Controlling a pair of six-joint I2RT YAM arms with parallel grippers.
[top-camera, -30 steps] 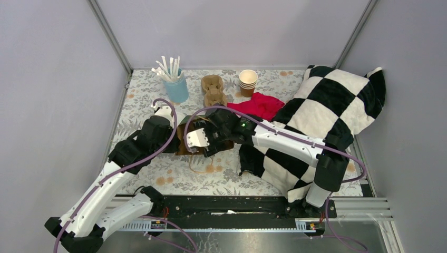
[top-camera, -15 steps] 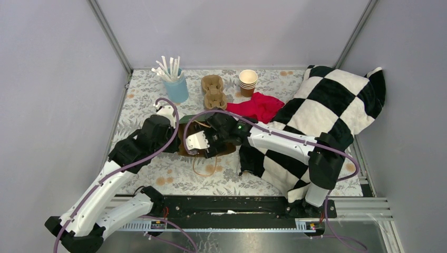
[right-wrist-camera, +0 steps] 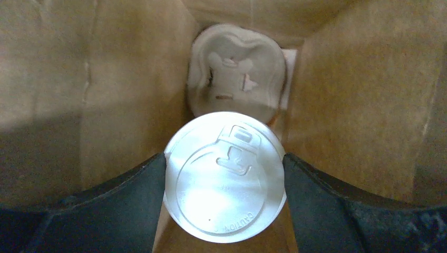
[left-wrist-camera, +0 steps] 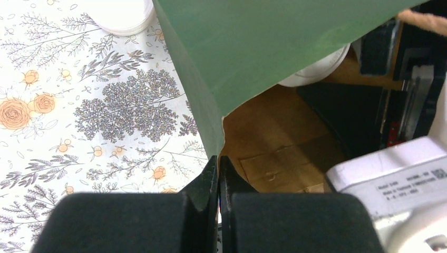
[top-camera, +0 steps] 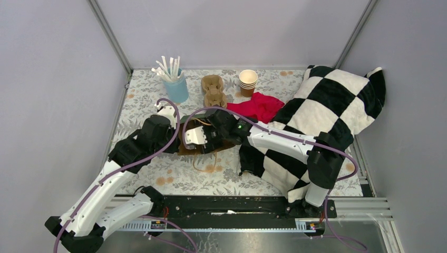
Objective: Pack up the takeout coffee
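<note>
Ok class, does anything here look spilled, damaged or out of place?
Nothing looks spilled: the coffee cup has its lid on, held by the right gripper inside the bag. The odd things are the checkered pillow and red cloth on the table's right side, unrelated to coffee.

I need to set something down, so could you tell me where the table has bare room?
Bare cloth lies in front of the paper bag, between the left arm and the checkered pillow, and along the left edge beside the blue cup. The back row, from cup carrier to stacked cups and red cloth, is crowded.
</note>
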